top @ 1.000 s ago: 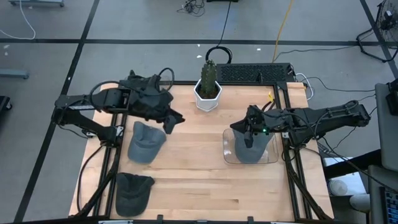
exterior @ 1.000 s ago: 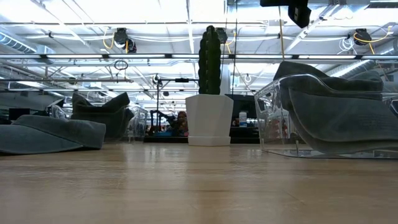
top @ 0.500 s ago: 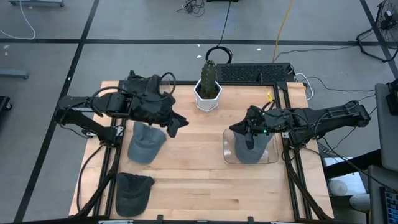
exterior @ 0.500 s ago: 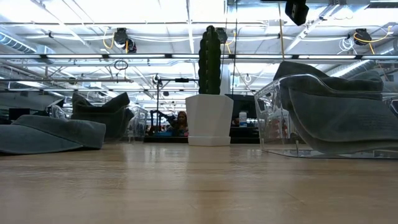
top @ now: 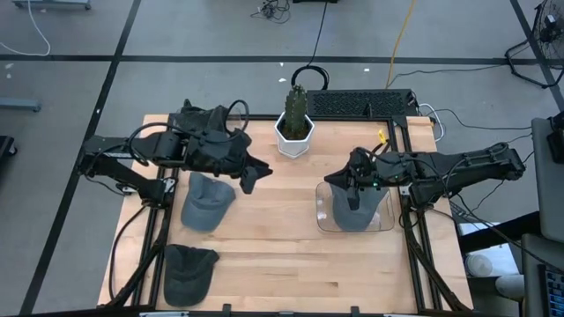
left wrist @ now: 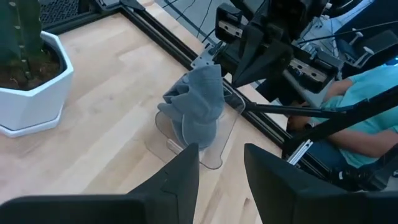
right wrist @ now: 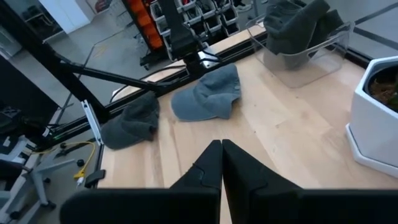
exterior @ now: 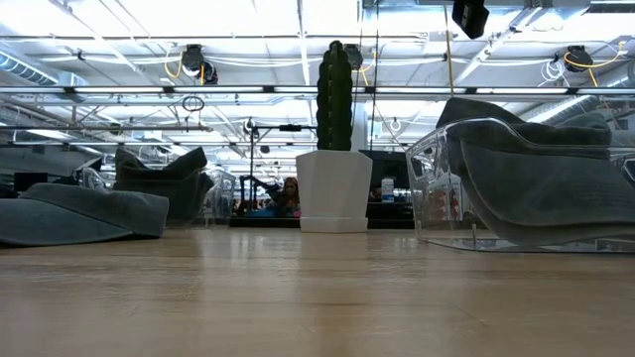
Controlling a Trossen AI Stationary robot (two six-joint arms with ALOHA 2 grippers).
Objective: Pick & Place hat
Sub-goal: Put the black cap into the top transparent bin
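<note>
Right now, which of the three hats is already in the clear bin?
The grey hat on the table's right side, bunched up inside the clear bin. The other two hats lie flat on the bare wood at left.

The left arm reaches in from the left edge of the high view toward the frame's centre, its dark wrist bulky — the left gripper [top: 250,173] sits left of centre, angled down and to the right. Its two fingers [left wrist: 176,180] stand parted with a clear gap, nothing between them. The right arm stretches in from the right edge — the right gripper [top: 353,196] lies right of centre, fingers [right wrist: 210,163] pressed together.
</note>
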